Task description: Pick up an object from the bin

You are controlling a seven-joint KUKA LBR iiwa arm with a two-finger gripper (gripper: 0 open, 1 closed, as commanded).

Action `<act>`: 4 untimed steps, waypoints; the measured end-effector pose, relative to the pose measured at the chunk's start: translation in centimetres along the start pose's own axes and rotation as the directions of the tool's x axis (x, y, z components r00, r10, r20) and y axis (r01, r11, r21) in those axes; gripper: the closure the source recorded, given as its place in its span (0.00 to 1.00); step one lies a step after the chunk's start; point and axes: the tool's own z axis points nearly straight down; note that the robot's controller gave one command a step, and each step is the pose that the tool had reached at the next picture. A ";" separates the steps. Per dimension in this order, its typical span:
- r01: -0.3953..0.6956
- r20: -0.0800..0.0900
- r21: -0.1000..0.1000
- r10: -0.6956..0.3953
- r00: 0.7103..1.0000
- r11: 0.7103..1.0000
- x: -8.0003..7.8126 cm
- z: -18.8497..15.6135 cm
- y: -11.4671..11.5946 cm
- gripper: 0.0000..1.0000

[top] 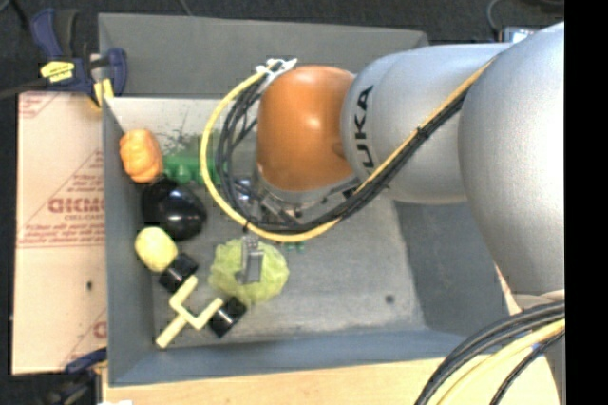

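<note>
One yellow-green crumpled lump point(274, 276) lies on the floor of the bin point(285, 346), near the wall at the bottom of the view and left of middle; its outline is roughly round, slightly longer across the view than up it, so its heading cannot be told; the gripper point(252, 262) is directly over its middle; whether it is open or closed cannot be told; a black rounded thing point(174, 209), a yellow ball point(156, 247) and a cream forked piece point(185, 313) lie to the lump's left.
</note>
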 end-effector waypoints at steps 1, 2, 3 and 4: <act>0.020 -0.009 0.006 -0.019 1.000 1.000 0.7 2.9 -3.0 0.00; -0.126 0.001 -0.001 0.126 0.992 0.992 1.9 6.5 -5.3 1.00; -0.127 0.001 -0.002 0.127 0.992 0.992 1.9 6.5 -5.3 1.00; -0.131 0.007 -0.003 0.131 0.991 0.991 1.0 -9.2 -6.6 1.00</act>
